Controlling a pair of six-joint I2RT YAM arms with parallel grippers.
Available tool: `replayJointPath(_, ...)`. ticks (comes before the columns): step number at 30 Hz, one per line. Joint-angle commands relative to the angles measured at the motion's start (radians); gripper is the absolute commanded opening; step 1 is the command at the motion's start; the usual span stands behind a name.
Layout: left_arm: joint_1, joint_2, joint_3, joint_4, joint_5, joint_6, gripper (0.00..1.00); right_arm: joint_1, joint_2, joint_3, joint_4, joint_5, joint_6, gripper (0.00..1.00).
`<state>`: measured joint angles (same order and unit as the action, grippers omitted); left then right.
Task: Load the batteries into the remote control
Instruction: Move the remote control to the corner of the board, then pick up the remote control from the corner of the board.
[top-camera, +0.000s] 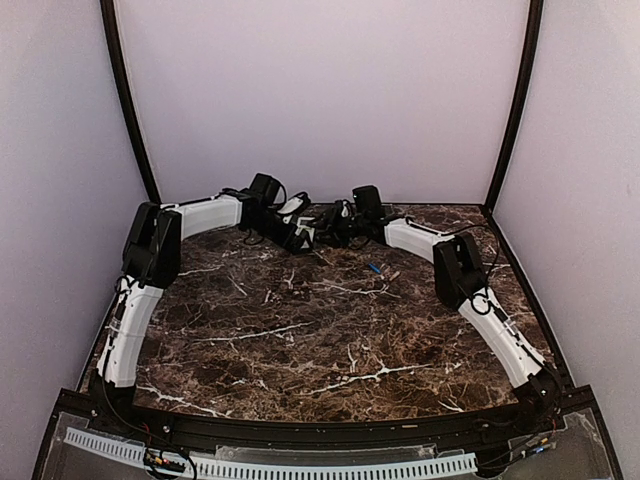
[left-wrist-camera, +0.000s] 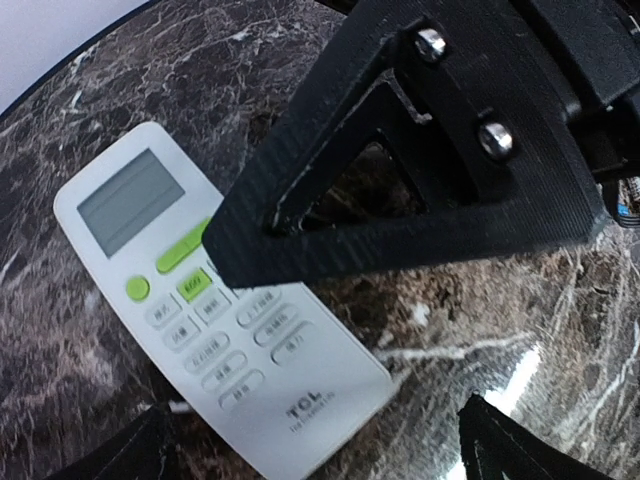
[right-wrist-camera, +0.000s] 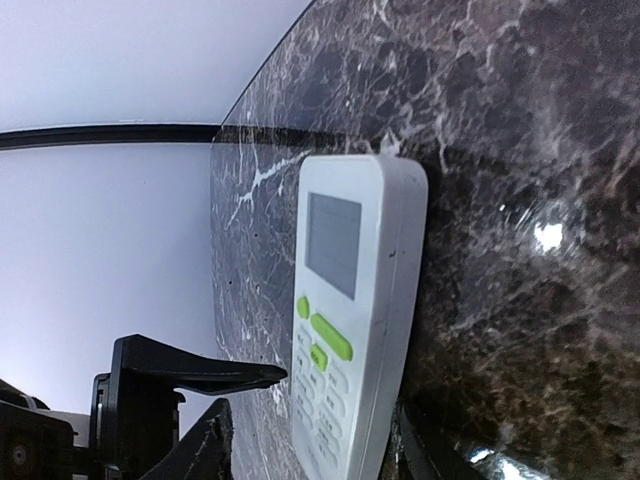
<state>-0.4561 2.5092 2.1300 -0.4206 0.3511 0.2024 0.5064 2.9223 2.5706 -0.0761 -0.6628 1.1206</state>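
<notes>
The white remote control (left-wrist-camera: 230, 330) lies face up on the marble table, with a grey screen, green buttons and a TCL mark. My left gripper (left-wrist-camera: 320, 448) is open, its fingertips either side of the remote's lower end. My right gripper (right-wrist-camera: 315, 452) is open with the remote (right-wrist-camera: 350, 320) between its fingers. One of its fingers (left-wrist-camera: 400, 200) reaches across the remote's face. In the top view both grippers, the left (top-camera: 288, 230) and the right (top-camera: 335, 225), meet at the far middle and hide most of the remote. One small blue battery (top-camera: 374, 268) lies on the table, near the right arm.
The dark marble table (top-camera: 300, 340) is walled by pale panels at the back and sides. Its far edge (right-wrist-camera: 250, 130) runs close behind the remote. The left gripper's finger (right-wrist-camera: 200, 375) juts in beside the remote in the right wrist view.
</notes>
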Motion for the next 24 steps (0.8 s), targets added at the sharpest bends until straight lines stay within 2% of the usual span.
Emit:
replayJointPath(1, 0.013, -0.165, -0.129, 0.038, -0.001, -0.12, 0.99, 0.039, -0.044, -0.024, -0.025, -0.1, 0.014, 0.52)
replayJointPath(6, 0.017, -0.173, -0.155, 0.087, -0.017, -0.196, 0.99, 0.038, -0.122, -0.095, -0.037, -0.111, -0.054, 0.52)
replayJointPath(10, 0.013, -0.133, -0.119, 0.08, -0.071, -0.193, 0.99, 0.005, -0.275, -0.263, -0.048, -0.069, -0.139, 0.53)
replayJointPath(15, -0.017, -0.042, 0.013, -0.02, -0.208, -0.109, 0.99, -0.06, -0.504, -0.485, -0.097, 0.067, -0.279, 0.55)
replayJointPath(18, -0.028, 0.003, 0.075, -0.071, -0.223, -0.085, 0.99, -0.081, -0.643, -0.603, -0.138, 0.19, -0.381, 0.59)
replayJointPath(24, -0.038, 0.081, 0.15, -0.132, -0.299, -0.083, 0.99, -0.095, -0.793, -0.741, -0.215, 0.3, -0.52, 0.65)
